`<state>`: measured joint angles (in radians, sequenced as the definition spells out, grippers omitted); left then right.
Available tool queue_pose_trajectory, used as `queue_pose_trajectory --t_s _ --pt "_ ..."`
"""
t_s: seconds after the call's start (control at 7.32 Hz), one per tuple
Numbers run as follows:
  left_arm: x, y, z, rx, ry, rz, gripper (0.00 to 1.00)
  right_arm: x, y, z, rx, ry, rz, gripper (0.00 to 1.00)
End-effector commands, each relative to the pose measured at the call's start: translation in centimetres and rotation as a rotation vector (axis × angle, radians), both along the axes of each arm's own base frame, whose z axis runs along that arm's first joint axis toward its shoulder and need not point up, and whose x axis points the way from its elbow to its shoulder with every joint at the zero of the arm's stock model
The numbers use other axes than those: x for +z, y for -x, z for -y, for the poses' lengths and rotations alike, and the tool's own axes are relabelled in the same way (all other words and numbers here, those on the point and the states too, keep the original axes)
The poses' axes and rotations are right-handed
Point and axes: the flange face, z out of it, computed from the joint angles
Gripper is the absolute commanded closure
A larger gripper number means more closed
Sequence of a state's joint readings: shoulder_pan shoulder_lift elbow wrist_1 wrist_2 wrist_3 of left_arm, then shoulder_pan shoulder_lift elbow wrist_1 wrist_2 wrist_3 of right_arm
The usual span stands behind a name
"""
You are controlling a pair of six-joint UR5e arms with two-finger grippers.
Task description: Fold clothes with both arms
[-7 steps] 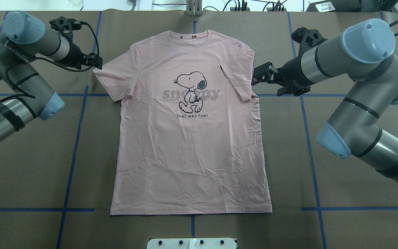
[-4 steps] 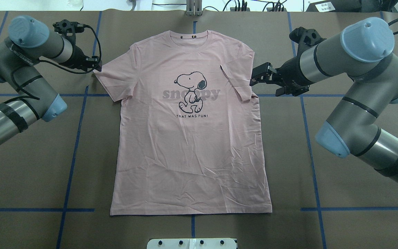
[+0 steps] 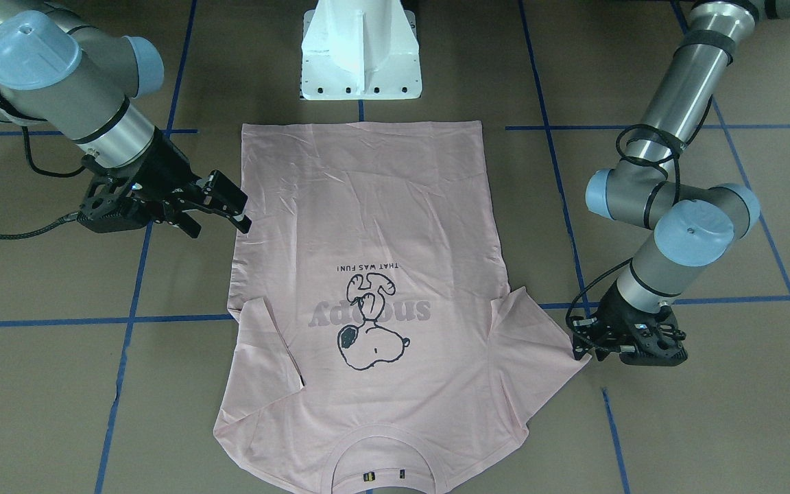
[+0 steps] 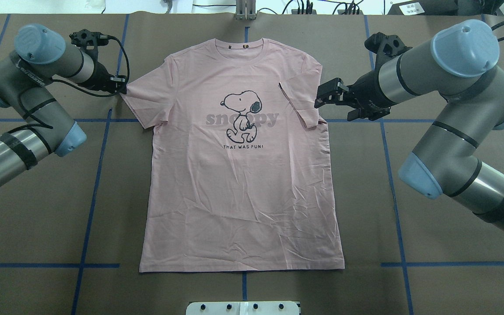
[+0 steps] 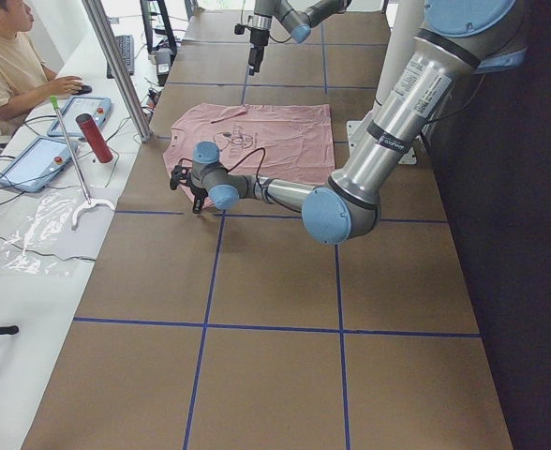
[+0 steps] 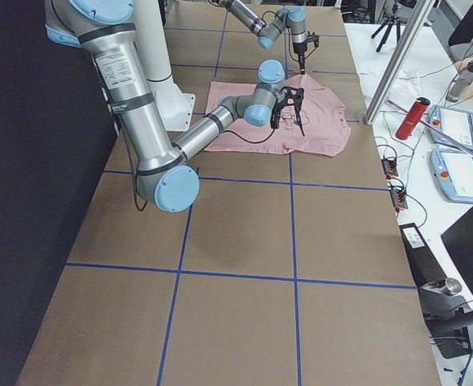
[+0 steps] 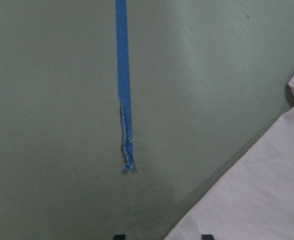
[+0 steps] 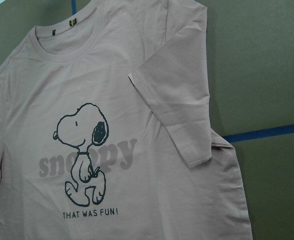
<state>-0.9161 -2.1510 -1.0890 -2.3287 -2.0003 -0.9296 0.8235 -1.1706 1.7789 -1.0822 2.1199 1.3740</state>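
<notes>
Pink T-shirt (image 4: 243,197) flat on bench (image 4: 37,218), print up, hem nearest my base. Blue tape lines (image 4: 89,197) cross bench. Nearer in, my right pincer (image 4: 320,95) hangs high beside the shirt's right edge, jaws apart, holding nothing. My left pincer (image 4: 122,85) low at left sleeve's tip, jaws spread. Wrist view shows sleeve edge between fingertips (image 7: 205,236). Collar (image 4: 243,43) farthest.

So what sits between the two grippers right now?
Only the T-shirt: its chest with the Snoopy drawing fills the stretch from the left gripper at one sleeve tip to the right gripper beside the shirt's right edge. The overhead view shows it.
</notes>
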Motion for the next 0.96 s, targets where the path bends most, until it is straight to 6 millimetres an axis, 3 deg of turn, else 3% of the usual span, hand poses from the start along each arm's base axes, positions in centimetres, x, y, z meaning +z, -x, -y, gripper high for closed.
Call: queue_pose_trajectory --t_s 0.0,0.14,0.41,0.68,0.82 --pt "-0.9 -0.4 0.1 0.002 -0.008 -0.008 1.0 0.0 0.0 0.0 0.0 -0.001 0.0 0.0" --pt "-2.9 -0.4 0.1 -0.005 -0.023 -0.039 1.0 0.0 -0.1 0.1 0.001 -0.001 0.0 0.0" --pt "-9.5 -1.0 0.4 -0.073 0.02 -0.133 1.0 0.0 0.0 0.1 0.002 -0.002 -0.001 0.0" --pt "-15.3 -7.5 -0.4 -0.098 0.111 -0.101 1.0 0.2 0.1 0.1 0.004 0.0 -0.004 0.0" --pt "-15.9 -11.2 -0.1 -0.135 0.13 -0.081 1.0 0.2 0.2 0.1 0.004 0.001 -0.005 0.0"
